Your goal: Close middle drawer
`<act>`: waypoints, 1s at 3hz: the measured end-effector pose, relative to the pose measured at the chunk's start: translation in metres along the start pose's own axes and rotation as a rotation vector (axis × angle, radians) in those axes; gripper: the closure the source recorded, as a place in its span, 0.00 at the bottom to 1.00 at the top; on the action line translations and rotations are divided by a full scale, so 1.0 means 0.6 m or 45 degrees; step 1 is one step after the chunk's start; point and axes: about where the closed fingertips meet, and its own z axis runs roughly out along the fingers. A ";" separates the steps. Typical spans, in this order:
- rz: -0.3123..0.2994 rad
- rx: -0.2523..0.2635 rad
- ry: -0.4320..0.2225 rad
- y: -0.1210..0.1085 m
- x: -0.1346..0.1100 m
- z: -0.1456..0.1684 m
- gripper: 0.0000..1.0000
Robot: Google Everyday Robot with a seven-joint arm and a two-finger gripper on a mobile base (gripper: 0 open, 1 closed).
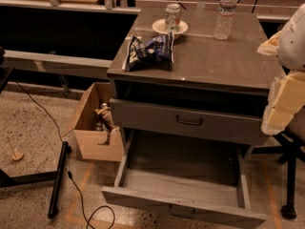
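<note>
The gripper hangs at the right edge of the scene, a pale cream block under a white arm shell, level with the top drawer and just off the cabinet's right side. It is wide open, and it holds nothing that shows.

Below it and to the left, the middle drawer is pulled far out toward the near side. Its long shallow tray is bare, and its low front panel with the small loop handle sits at the near edge of the view. The gripper is well apart from that panel, so the closing push looks not yet begun.

The top drawer also stands slightly out over the tray's far end. On its way down the gripper could clip that drawer's right corner. The panel is low, so a push placed too high may slide over it into the tray. A push at the right end alone could skew the drawer on its runners and jam it.

On the cabinet top stand a water bottle and a can on a small plate, with a crisp bag nearer. A hard slam might rock the bottle or the can. The cardboard box to the left is clear of the drawer's path.
</note>
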 end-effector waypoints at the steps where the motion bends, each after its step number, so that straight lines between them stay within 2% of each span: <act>1: 0.000 0.000 0.000 0.000 0.000 0.000 0.00; 2: -0.044 -0.002 -0.039 0.009 0.008 0.035 0.18; 3: -0.114 -0.085 -0.112 0.044 0.042 0.144 0.41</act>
